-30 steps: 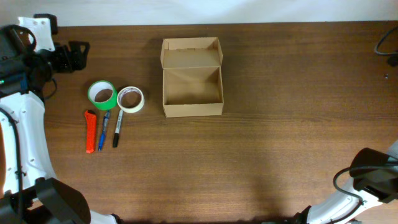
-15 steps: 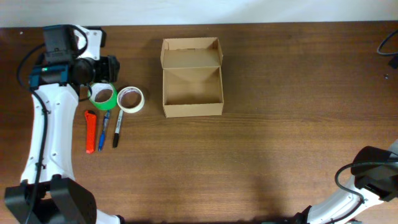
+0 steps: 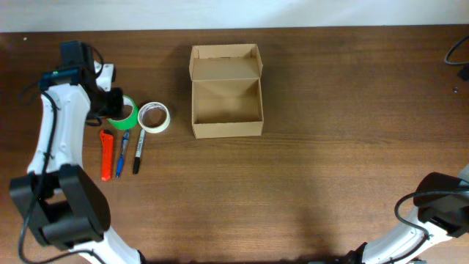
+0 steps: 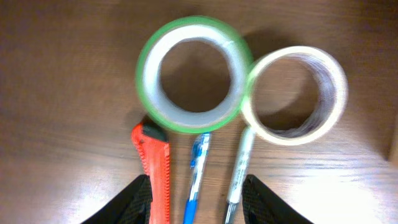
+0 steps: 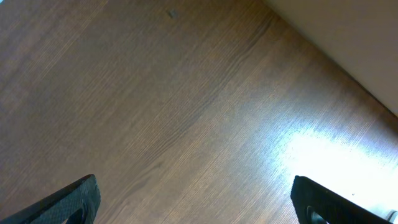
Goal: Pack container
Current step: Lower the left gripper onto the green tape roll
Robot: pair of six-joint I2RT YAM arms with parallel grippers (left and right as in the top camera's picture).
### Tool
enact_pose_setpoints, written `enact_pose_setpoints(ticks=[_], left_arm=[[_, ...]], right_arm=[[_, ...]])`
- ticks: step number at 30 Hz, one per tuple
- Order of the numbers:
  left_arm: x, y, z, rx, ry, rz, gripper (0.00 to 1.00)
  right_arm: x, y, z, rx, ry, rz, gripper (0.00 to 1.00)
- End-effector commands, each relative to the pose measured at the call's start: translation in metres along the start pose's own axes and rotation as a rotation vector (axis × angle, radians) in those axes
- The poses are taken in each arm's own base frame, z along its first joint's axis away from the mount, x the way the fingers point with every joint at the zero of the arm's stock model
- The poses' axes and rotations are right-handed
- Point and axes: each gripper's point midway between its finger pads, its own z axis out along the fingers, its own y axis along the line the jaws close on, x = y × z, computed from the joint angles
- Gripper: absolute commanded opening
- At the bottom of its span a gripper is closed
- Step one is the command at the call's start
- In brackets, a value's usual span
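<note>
The tan cardboard container point(image 3: 226, 110) stands open and empty at the table's back middle, its flap lid folded back. Left of it lie a green tape roll point(image 3: 129, 112) point(image 4: 194, 73), a white tape roll point(image 3: 154, 116) point(image 4: 295, 94), an orange box cutter point(image 3: 107, 154) point(image 4: 153, 168), a blue pen point(image 3: 122, 153) point(image 4: 197, 177) and a grey marker point(image 3: 138, 151) point(image 4: 239, 168). My left gripper point(image 3: 110, 110) point(image 4: 196, 202) hangs open over the green roll's left side, holding nothing. My right gripper point(image 5: 193, 199) is open over bare table; its arm base point(image 3: 440, 209) is at the bottom right.
A black cable point(image 3: 458, 55) lies at the table's right edge. The table's back edge meets a white wall point(image 5: 348, 37).
My left arm has swung in from the far left and come down over the green tape roll. The right arm and the objects have not moved.
</note>
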Motion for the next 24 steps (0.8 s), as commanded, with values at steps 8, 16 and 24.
enact_pose_setpoints(ticks=[8, 16, 24], left_arm=[[-0.04, 0.03, 0.006, -0.05, 0.02, -0.101, 0.47], [-0.029, 0.053, 0.053, -0.048, 0.122, -0.151, 0.47], [-0.023, 0.057, 0.079, -0.009, 0.154, -0.148, 0.47]], right_arm=[[0.0, -0.002, 0.003, 0.014, 0.006, -0.009, 0.99], [0.0, -0.002, 0.003, 0.014, 0.006, -0.009, 0.99], [0.0, -0.002, 0.003, 0.014, 0.006, -0.009, 0.99]])
